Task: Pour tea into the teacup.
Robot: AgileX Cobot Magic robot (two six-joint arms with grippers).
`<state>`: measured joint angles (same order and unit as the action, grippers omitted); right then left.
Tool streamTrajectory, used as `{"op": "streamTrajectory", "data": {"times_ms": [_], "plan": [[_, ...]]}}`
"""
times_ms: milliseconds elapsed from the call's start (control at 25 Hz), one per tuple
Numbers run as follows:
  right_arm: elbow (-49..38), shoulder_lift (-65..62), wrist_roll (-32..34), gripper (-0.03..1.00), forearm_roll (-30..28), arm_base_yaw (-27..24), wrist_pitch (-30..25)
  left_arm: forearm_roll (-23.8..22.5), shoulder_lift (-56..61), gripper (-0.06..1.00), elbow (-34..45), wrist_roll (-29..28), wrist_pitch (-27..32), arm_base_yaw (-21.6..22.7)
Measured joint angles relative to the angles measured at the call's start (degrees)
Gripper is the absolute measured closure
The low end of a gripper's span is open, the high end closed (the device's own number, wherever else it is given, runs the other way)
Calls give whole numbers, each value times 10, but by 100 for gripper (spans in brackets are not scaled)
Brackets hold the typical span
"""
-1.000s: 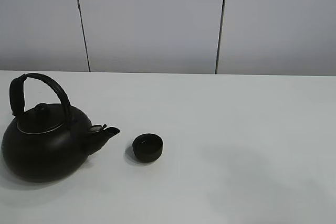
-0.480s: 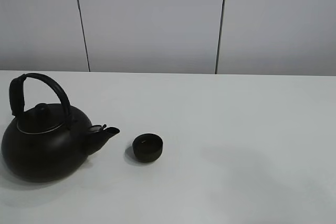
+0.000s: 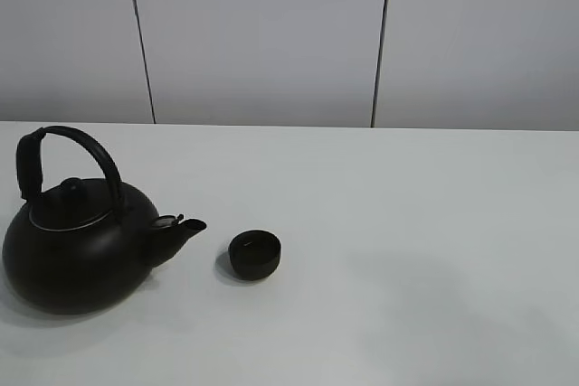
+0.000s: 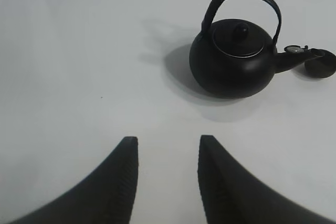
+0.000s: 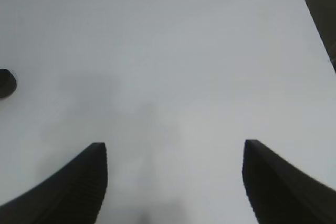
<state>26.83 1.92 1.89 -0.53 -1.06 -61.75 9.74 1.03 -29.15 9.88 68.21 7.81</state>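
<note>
A big round black kettle (image 3: 77, 246) with an arched handle stands at the left of the white table, its short spout pointing right. The small matte black teacup (image 3: 254, 254) sits just right of the spout, apart from it. Neither gripper shows in the exterior high view. In the left wrist view my left gripper (image 4: 168, 140) is open and empty, well short of the kettle (image 4: 233, 61), with the teacup (image 4: 321, 66) beyond the spout. In the right wrist view my right gripper (image 5: 175, 144) is wide open and empty, with the teacup (image 5: 6, 83) at the picture's edge, far off.
The white table (image 3: 407, 223) is bare to the right of the teacup. A grey panelled wall (image 3: 271, 33) stands behind its far edge. The right wrist view shows the table's edge (image 5: 315, 19) with dark floor beyond.
</note>
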Motion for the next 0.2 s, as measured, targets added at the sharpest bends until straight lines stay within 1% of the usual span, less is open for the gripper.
{"op": "streamTrajectory", "data": {"times_ms": [80,200], "plan": [[0,0,0,47,0,0,0,2,0,66,10,7,-19,-11],[0,0,0,47,0,0,0,4,-1,66,13,8,-25,-27]]}}
